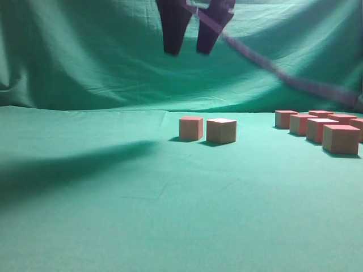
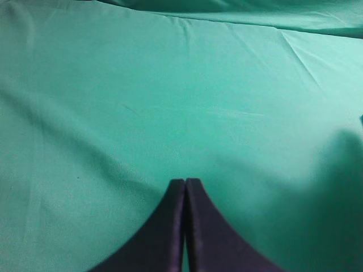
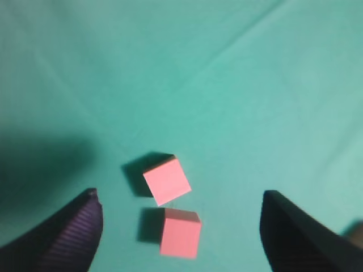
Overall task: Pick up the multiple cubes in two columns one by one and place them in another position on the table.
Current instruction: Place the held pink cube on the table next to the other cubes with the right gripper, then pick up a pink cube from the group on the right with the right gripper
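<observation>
- Two cubes (image 1: 206, 130) stand on their own near the middle of the green tabletop (image 1: 170, 215), side by side and close together without clearly touching; judging by where they sit, these are the ones already moved
- In the right wrist view the same pair lies directly below the camera, one slightly turned against the other, both flat on the cloth
- The remaining cubes (image 1: 320, 127) are at the far right of the exterior view, in two columns running away from the camera; seven can be made out there, and the edge of the picture may hide more
- The right hand (image 1: 190, 25) hangs high above the moved pair, its fingers spread well apart with nothing between them, clear of both cubes
- The left hand (image 2: 185, 187) has its fingertips pressed together and holds nothing; only bare cloth shows beneath it
- My reading: roughly a quarter of the job is done, with the bulk of the two columns not yet carried over
- The next call would be a reach to the right for another cube from the columns
</observation>
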`<control>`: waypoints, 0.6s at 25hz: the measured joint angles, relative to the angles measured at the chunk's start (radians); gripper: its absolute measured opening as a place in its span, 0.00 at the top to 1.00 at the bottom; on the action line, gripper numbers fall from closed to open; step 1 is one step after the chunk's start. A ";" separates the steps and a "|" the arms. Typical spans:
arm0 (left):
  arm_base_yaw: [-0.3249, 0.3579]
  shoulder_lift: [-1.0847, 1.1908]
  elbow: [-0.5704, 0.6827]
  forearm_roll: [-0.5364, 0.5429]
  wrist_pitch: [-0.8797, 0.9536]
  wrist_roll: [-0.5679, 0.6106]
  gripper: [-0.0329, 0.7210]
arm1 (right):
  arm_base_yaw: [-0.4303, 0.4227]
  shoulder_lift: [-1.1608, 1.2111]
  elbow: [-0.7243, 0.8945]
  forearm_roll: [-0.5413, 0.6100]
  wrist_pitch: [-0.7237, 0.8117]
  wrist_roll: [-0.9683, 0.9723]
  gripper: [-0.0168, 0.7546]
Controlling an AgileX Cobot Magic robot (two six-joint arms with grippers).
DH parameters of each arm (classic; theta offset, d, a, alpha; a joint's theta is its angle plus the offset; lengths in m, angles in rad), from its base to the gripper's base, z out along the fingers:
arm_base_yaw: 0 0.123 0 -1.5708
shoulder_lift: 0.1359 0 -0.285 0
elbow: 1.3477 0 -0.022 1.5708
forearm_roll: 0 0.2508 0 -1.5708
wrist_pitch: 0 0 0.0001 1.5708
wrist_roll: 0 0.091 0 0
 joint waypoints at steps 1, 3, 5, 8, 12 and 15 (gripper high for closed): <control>0.000 0.000 0.000 0.000 0.000 0.000 0.96 | 0.000 -0.025 0.000 -0.012 0.000 0.069 0.25; 0.000 0.000 0.000 0.000 0.000 0.000 0.96 | 0.000 -0.071 0.000 -0.043 0.003 0.224 0.25; 0.000 0.000 0.000 0.000 0.000 0.000 0.96 | 0.000 -0.125 0.002 -0.071 0.006 0.324 0.25; 0.000 0.000 0.000 0.000 0.000 0.000 0.96 | -0.001 -0.215 0.060 -0.095 0.006 0.407 0.25; 0.000 0.000 0.000 0.000 0.000 0.000 0.96 | -0.039 -0.330 0.233 -0.095 0.008 0.484 0.25; 0.000 0.000 0.000 0.000 0.000 0.000 0.96 | -0.109 -0.384 0.410 -0.095 0.008 0.539 0.25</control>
